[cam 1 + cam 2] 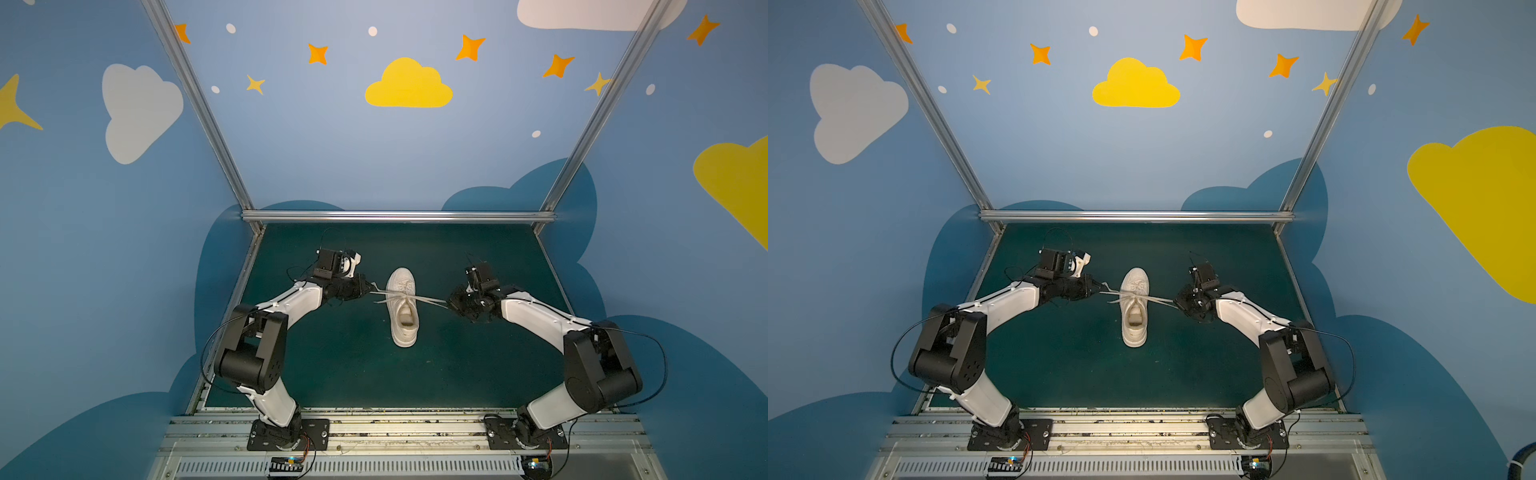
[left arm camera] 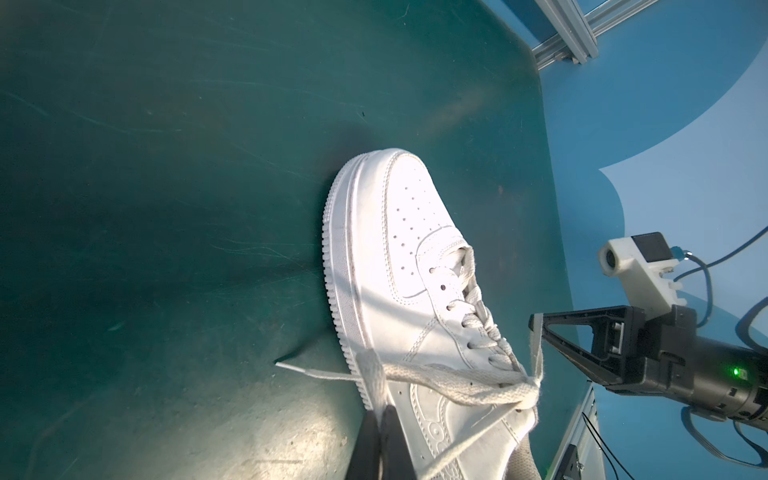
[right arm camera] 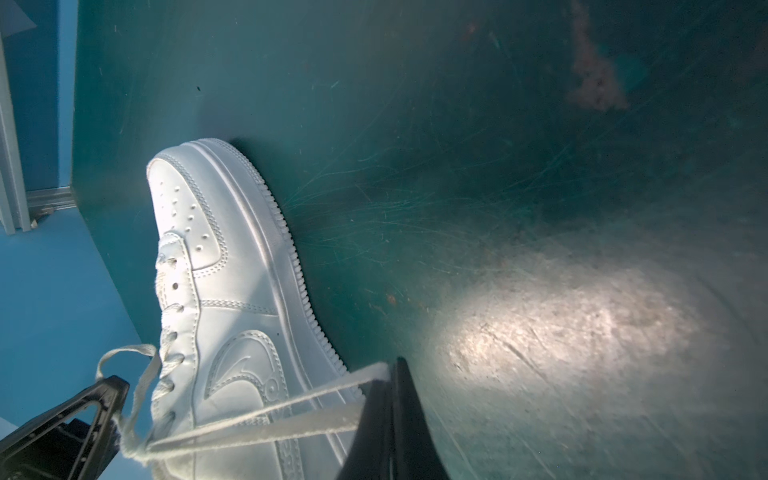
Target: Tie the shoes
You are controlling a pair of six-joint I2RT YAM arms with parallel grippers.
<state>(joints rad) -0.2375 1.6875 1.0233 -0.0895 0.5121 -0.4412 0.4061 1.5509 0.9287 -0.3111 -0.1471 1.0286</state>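
Claws both pinch the laces (image 2: pixel 449 376): left gripper (image 1: pixel 367 288) at nine o'clock of the sneaker (image 1: pixel 402 320), right gripper (image 1: pixel 451 304) at three; sneaker centred on the mat (image 1: pixel 332 365); uneven pulling may drag it sideways or slip a lace free.

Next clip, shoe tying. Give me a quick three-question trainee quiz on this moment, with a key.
1. True or false: the sneaker lies tipped on its side on the green mat.
2. What is the left gripper shut on? A) the sneaker's heel B) a lace C) nothing
3. In both top views, which end of the sneaker is nearer the far rail, toe or heel?

Key: 1 false, it stands on its sole. 2 B; the right gripper is shut on a lace too, and both strands run taut across the sneaker. 3 toe.
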